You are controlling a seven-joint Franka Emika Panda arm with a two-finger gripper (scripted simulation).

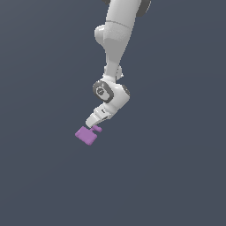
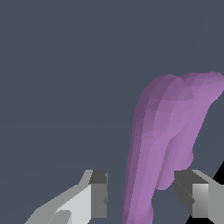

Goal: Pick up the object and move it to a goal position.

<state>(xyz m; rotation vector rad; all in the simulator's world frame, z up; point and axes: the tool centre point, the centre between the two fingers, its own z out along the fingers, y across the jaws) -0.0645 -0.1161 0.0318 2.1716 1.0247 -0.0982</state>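
Observation:
The object [image 1: 86, 135] is a small flat purple block with a short stem, lying on the dark grey ground. In the exterior view my gripper [image 1: 92, 126] comes down onto its stem end from above, tilted. In the wrist view the object [image 2: 170, 122] fills the space between my two grey fingertips [image 2: 99, 197], and my gripper [image 2: 142, 199] straddles its near end. A gap shows between one finger and the purple surface, while the other finger sits right beside it. The gripper is open around the object.
The plain dark grey ground [image 1: 176, 176] stretches all around with nothing else on it. The white arm [image 1: 115, 39] reaches down from the top of the exterior view.

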